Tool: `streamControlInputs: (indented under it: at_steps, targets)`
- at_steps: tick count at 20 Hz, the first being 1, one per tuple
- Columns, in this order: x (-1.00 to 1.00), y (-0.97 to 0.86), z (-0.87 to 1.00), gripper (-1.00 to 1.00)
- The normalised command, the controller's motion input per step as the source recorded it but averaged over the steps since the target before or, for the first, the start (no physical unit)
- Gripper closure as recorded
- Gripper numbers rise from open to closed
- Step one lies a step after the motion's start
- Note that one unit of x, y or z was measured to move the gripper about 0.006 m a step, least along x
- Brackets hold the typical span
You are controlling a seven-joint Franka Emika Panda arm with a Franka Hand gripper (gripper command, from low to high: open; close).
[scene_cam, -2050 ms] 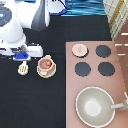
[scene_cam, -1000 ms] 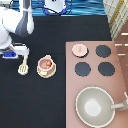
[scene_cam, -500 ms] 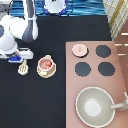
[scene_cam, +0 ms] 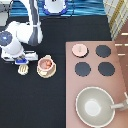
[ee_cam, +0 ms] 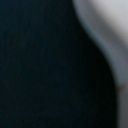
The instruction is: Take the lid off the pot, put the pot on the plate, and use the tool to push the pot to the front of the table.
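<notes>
The pink-tan pot [scene_cam: 45, 63] with reddish-brown contents sits uncovered on the cream-yellow plate [scene_cam: 46, 73], left of centre on the black table [scene_cam: 35, 102]. Its pale pink lid [scene_cam: 79, 49] lies on the stove's top-left burner. The cream-white tool [scene_cam: 22, 69] lies just left of the plate. My gripper [scene_cam: 22, 61] hangs right above the tool's handle end, touching or nearly touching it. The wrist view shows only dark table and a blurred pale shape [ee_cam: 107, 35] that I cannot name.
The pinkish-brown stove panel [scene_cam: 120, 75] with several black burners fills the exterior view's right. A large grey-beige sink basin with a tap is set in its bottom part. The robot's base [scene_cam: 56, 6] is at the top.
The arm has shifted a little over the tool and the hand has come down closer to it. Pot, plate, lid and tool have stayed where they were.
</notes>
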Motion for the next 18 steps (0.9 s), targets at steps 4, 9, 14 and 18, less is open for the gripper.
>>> streamControlInputs:
  at_steps: [4, 9, 14, 18]
  targets:
    - [-0.74, 0.13, 0.0, 1.0]
    - [-0.8, 0.03, -0.08, 1.0]
    - [-0.66, -0.05, -0.11, 1.0]
    - [-0.61, -0.11, -0.1, 1.0]
